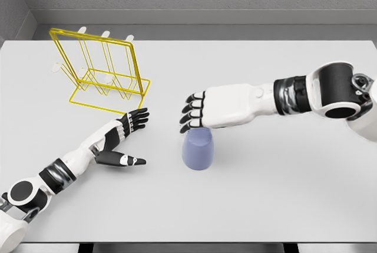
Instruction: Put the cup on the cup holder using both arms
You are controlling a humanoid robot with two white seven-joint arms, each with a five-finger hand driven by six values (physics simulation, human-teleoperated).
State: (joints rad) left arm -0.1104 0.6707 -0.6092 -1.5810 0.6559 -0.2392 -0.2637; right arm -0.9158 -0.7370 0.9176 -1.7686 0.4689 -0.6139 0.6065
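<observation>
The table [283, 200] is carrying everything, its grey-white surface running beneath both arms. The yellow wire cup holder [101, 70] is standing just beyond the left hand [121, 138], close to its fingertips. That left hand is held palm-inward with fingers spread and thumb apart, gripping nothing. The right hand [203, 112] is hovering palm-down, fingers extended side by side, holding nothing. The blue cup [198, 149] is sitting directly beneath the right hand's fingertips, well clear of the left hand.
</observation>
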